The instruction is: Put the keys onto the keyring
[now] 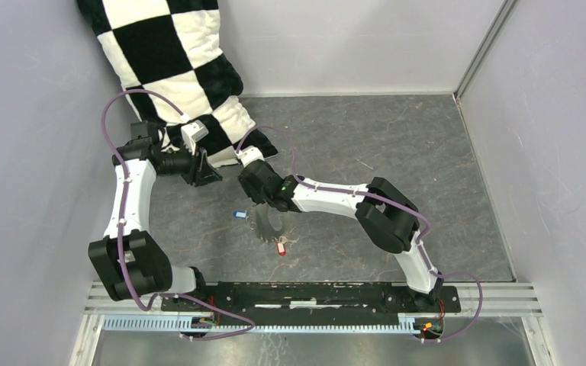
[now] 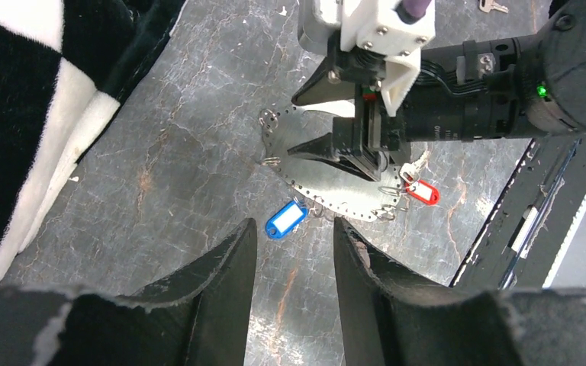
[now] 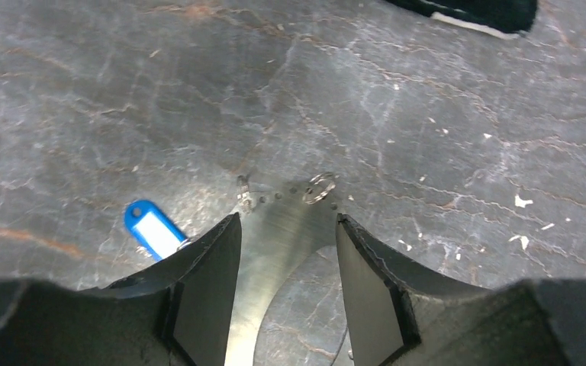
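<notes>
The right gripper [image 3: 288, 221], jaws half spread, straddles the flat, hole-rimmed keyring [image 2: 317, 181] lying on the table [image 2: 198, 114], seemingly to steady it, while the left gripper [image 2: 294, 226] hovers part-open and empty over the blue key [image 2: 285, 219] just beside its rim, probably lining up a pick.

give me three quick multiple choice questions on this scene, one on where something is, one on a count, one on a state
1. In the top view, the blue tag lies: A left of the keyring; B on the checkered cloth; C in a gripper.
2. Coloured tags in the left wrist view: A one; B two; C four.
3. The left gripper is: A shut on a key; B open, holding nothing; C out of view.
Answers: 1 A, it sits on the table left of the metal piece. 2 B, the blue one and a red tag. 3 B, bare table shows between its spread fingers.
</notes>
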You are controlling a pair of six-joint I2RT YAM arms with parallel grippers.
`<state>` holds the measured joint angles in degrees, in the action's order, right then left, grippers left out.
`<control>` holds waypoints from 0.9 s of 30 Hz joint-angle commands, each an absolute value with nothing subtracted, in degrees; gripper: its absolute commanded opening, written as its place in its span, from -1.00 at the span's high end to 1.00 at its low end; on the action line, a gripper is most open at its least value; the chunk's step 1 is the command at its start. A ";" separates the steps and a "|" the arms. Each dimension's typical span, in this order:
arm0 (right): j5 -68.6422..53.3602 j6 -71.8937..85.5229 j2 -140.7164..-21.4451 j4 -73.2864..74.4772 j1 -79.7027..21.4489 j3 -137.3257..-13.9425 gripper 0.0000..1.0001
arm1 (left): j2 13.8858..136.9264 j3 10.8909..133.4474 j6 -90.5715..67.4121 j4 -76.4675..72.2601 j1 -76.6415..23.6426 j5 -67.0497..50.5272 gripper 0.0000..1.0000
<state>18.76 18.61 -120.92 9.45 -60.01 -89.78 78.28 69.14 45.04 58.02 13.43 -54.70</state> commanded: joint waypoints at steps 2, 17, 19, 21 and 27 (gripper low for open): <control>26.88 22.53 -122.19 7.81 -59.85 -90.38 -0.09 | 77.47 69.21 45.55 56.39 13.80 -57.50 0.03; 25.09 25.69 -127.68 8.29 -59.32 -93.60 0.09 | 76.07 68.55 46.36 56.59 13.80 -58.38 0.04; 25.40 25.71 -127.96 8.18 -59.25 -93.60 0.13 | 76.03 68.55 46.24 56.60 13.80 -58.57 0.05; 25.42 25.68 -128.16 7.84 -59.15 -93.60 0.18 | 75.95 68.41 46.09 56.67 13.81 -58.74 0.04; 25.58 25.30 -128.62 6.74 -58.91 -94.10 0.23 | 75.59 67.65 46.23 56.66 13.80 -58.77 0.05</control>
